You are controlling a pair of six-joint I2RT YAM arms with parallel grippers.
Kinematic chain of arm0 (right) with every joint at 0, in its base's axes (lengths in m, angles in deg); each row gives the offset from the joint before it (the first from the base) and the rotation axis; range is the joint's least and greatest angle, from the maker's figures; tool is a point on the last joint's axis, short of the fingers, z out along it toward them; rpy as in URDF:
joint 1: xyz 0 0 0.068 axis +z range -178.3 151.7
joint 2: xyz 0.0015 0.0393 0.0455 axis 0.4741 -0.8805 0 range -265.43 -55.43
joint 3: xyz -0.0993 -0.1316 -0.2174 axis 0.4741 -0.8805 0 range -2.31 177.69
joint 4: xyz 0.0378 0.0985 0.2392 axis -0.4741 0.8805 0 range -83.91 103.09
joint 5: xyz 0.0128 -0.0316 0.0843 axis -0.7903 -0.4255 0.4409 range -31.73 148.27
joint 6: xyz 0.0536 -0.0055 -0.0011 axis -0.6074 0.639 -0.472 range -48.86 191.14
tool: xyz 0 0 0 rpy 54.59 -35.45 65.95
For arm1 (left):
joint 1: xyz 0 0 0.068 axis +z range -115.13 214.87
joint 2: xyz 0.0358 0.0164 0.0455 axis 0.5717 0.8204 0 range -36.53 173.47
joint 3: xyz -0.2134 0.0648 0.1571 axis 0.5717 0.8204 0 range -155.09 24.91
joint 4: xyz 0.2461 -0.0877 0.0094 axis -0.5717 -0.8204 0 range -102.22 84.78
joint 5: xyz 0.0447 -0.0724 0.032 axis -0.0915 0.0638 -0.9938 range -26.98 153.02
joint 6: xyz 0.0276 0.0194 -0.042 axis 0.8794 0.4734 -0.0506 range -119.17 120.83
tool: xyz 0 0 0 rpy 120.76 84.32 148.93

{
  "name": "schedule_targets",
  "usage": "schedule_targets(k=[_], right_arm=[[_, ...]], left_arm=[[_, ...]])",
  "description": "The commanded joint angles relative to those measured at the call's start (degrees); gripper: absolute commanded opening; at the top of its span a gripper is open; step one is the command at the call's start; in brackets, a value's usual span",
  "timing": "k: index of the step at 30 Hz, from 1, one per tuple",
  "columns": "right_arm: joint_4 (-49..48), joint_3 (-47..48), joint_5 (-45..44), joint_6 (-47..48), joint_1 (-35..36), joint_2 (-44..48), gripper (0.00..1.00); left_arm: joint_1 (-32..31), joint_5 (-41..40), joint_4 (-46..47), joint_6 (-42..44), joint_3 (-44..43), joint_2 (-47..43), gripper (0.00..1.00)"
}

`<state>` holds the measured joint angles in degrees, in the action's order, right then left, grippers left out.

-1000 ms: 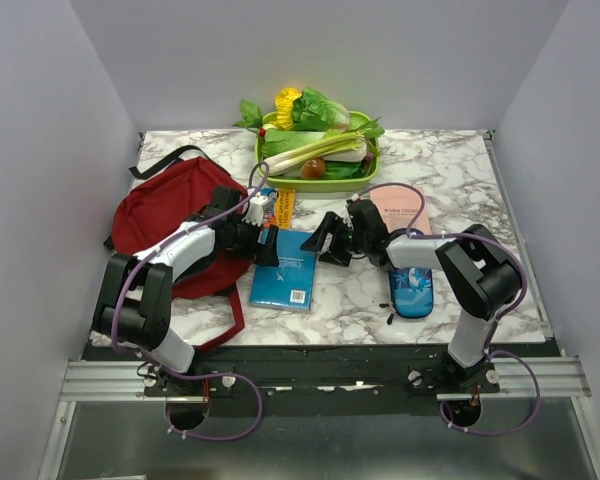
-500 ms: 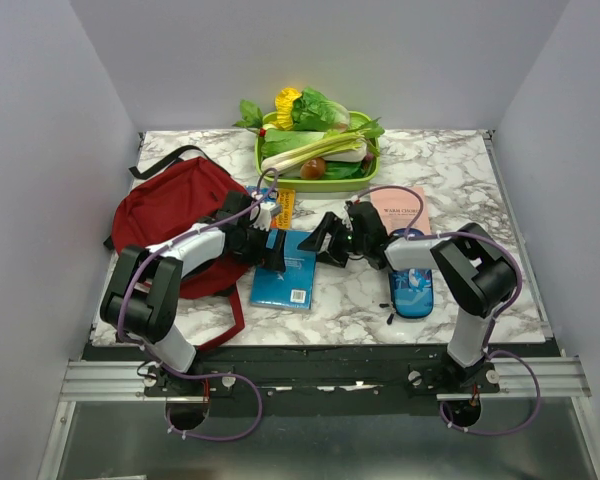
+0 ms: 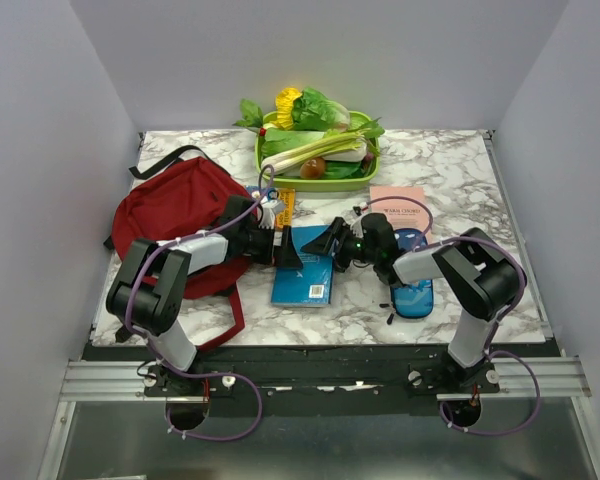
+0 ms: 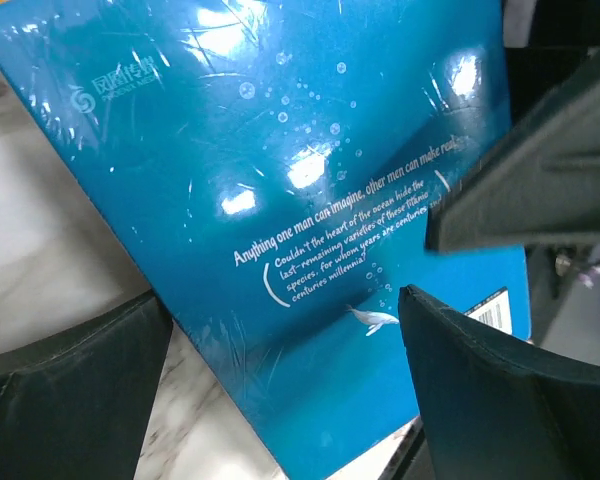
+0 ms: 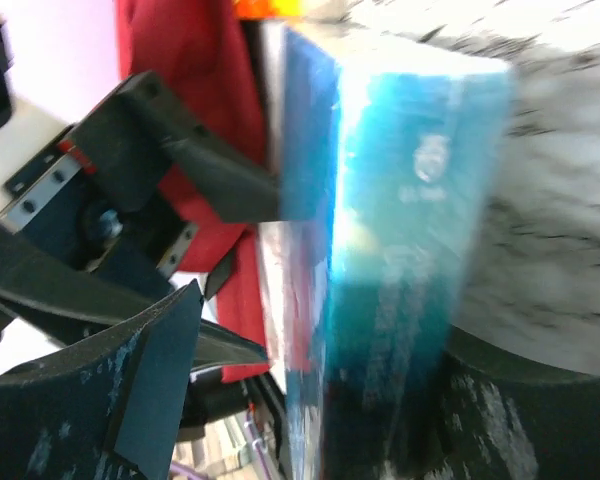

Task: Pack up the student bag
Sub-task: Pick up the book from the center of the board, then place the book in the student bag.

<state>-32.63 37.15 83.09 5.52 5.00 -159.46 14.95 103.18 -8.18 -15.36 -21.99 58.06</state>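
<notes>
**Both tools on blue book, bag lies left**

Marble desk [image 3: 460, 170], white w/ grey veins. Plain grey walls [image 3: 40, 150] on 3 sides, metal rail [image 3: 320, 378] along the near edge. Red bag [image 3: 165, 205] sits slumped on the left part of the desk, reaching the left edge. A red strap [image 3: 232, 322] trails to the near edge. Green tray [image 3: 325, 184] w/ veg stands at back centre. Blue book [image 3: 305, 275] lies mid-desk, just right of the bag. Pink book [image 3: 395, 200] and blue pencil case [image 3: 413, 285] are on its right.

Orange item [image 3: 284, 207] behind the blue book is partly hidden by the left arm; can't tell what it is. Bag opening can't be made out.

Left tool [image 3: 285, 248] is low at the blue book's far-left corner, jaws wide, cover showing betw. them in the wrist view. Right tool [image 3: 330, 240] is at the far-right corner, jaws also wide, astride the book's edge. A gap shows beside one finger [image 5: 150, 390]; the other side is too blurred to judge contact. In that smeared view the book looks tipped up; top view doesn't settle it.

Bare marble shows along the right side and back-right. Only a narrow strip lies betw. blue book and near edge.
</notes>
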Motion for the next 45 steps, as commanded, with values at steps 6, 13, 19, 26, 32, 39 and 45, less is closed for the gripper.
schedule_targets(k=[6,13,19,26,32,39,45], right_arm=[[-5.51,-0.44,7.79,-0.21,2.91,1.02,0.72],[4.08,-1.23,3.66,4.62,2.65,4.88,0.46],[6.55,-2.55,3.48,6.47,0.55,7.78,0.34],[9.01,-2.73,4.36,8.41,-0.08,10.34,0.22],[10.24,-2.90,4.36,9.20,-0.60,12.44,0.20],[11.65,-2.11,5.24,10.17,-1.83,13.06,0.18],[11.91,-1.76,6.29,10.43,-2.01,12.71,0.17]], left_arm=[[-2.31,14.07,8.76,-4.12,0.22,0.78,0.99],[-2.31,16.96,-0.01,1.04,-4.86,-3.09,0.99],[-2.31,17.76,-22.49,15.37,-16.88,-7.04,0.99],[4.16,9.16,-39.91,27.08,-32.90,-8.98,0.99],[11.74,1.69,-49.23,38.23,-33.97,-10.21,0.99],[12.98,-3.23,-56.63,50.28,-26.33,-16.26,0.99],[13.42,-10.97,-51.81,51.00,-20.61,-21.19,0.99]])
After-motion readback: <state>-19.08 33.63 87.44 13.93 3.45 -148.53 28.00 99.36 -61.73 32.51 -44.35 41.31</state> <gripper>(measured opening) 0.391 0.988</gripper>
